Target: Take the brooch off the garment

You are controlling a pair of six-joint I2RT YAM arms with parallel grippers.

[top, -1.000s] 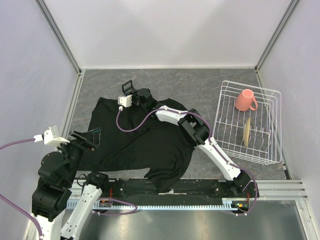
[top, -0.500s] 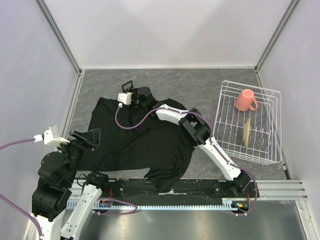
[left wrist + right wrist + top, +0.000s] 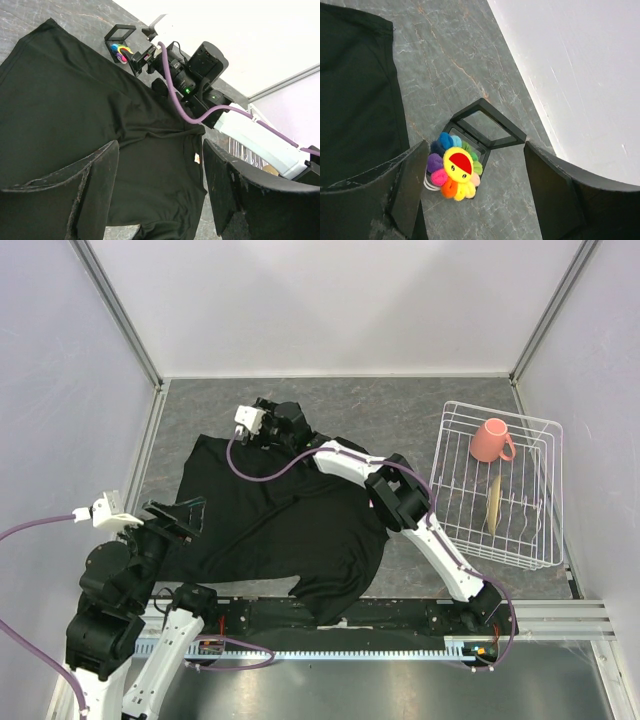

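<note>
The brooch (image 3: 455, 172), a rainbow-petalled flower with a yellow smiling face, lies on the lower half of a small open black box (image 3: 490, 125) on the grey table, off the garment. My right gripper (image 3: 475, 150) hangs open above it. The brooch is close to one finger (image 3: 410, 175) and far from the other. The left wrist view shows the same brooch (image 3: 120, 52) by that gripper, past the shirt's far edge. The garment (image 3: 290, 530), a black T-shirt, lies spread and rumpled mid-table. My left gripper (image 3: 170, 515) hovers open over its near-left part, holding nothing.
A white wire rack (image 3: 540, 540) stands at the right with a pink cup (image 3: 490, 440) and a tan flat piece (image 3: 494, 502) in it. White walls close in the table at the back and sides. A small white-red label (image 3: 196, 158) shows on the shirt.
My right gripper has risen a little above the small black box, and its jaws have spread wide. The left arm has barely shifted.
</note>
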